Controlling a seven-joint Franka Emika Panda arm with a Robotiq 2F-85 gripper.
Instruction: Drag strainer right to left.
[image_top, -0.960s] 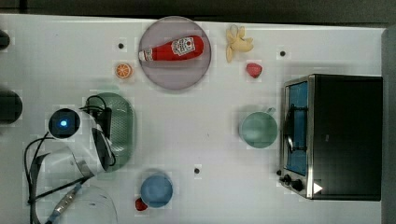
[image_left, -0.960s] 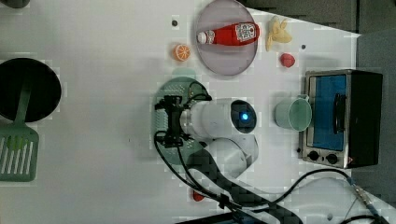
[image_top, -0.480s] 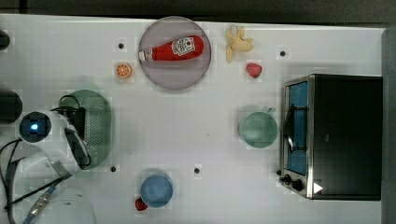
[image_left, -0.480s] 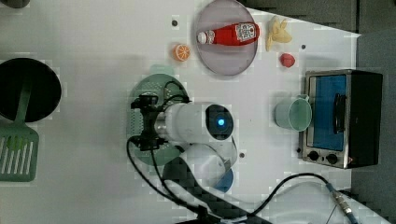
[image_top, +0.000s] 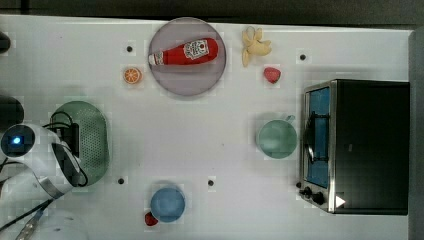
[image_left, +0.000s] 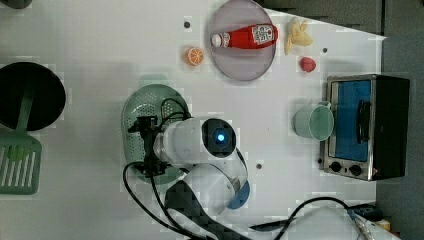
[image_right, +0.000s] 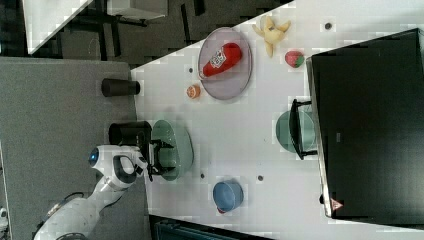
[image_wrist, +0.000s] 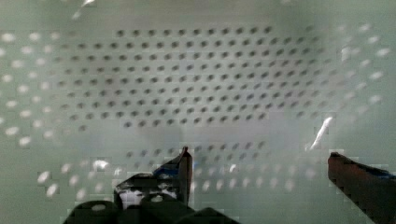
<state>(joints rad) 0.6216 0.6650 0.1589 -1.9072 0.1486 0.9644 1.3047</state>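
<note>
The strainer (image_top: 92, 140) is a pale mint-green oval basin with rows of small holes, lying near the top view's left edge. The white arm covers its left part there. My gripper (image_top: 74, 145) reaches down into the basin. In the wrist view the gripper (image_wrist: 261, 170) is open, its two dark fingertips (image_wrist: 184, 161) spread wide just above the perforated floor, with nothing between them. The left view shows the strainer (image_left: 147, 105) half under the arm, and the right view shows the strainer (image_right: 181, 142) with the gripper (image_right: 161, 155) inside it.
A grey plate (image_top: 200, 82) with a ketchup bottle (image_top: 182, 51), an orange slice (image_top: 132, 75), a banana (image_top: 255, 45) and a strawberry (image_top: 272, 75) lie at the back. A green mug (image_top: 276, 139) and a toaster oven (image_top: 360, 145) stand right. A blue bowl (image_top: 167, 204) sits in front.
The arm and the strainer have slid together toward the top view's left. The gripper has stayed open inside the basin.
</note>
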